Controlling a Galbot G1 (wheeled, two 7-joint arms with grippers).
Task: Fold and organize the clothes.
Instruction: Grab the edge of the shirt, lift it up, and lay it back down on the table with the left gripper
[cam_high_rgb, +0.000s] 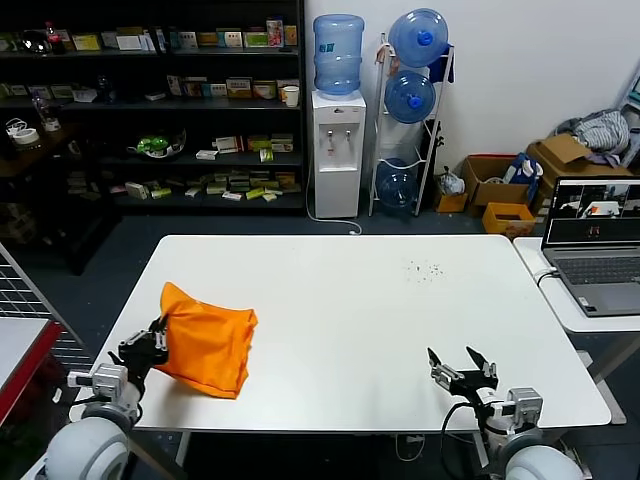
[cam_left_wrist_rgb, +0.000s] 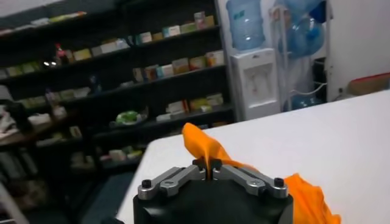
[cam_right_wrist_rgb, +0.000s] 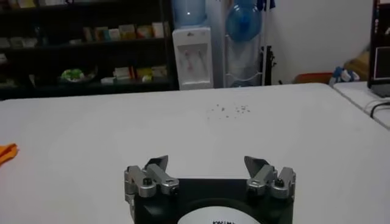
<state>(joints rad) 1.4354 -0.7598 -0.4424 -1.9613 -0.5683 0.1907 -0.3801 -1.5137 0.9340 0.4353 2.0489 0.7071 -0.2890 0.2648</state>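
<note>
the white counter (cam_high_rgb: 340, 310) carries everything. the orange t-shirt (cam_high_rgb: 208, 345) lies bunched at the counter's left end, near the front edge, its long axis running from the far left corner of the bundle toward the front. the left tool (cam_high_rgb: 150, 345) sits at the shirt's left edge, jaws pressed together and pinching a raised peak of the fabric (cam_left_wrist_rgb: 204, 145). the right tool (cam_high_rgb: 462, 368) hovers well apart, over the counter's front right, jaws spread and empty. judged from this, the left arm is nearer, and the shirt lies to its right.
</note>
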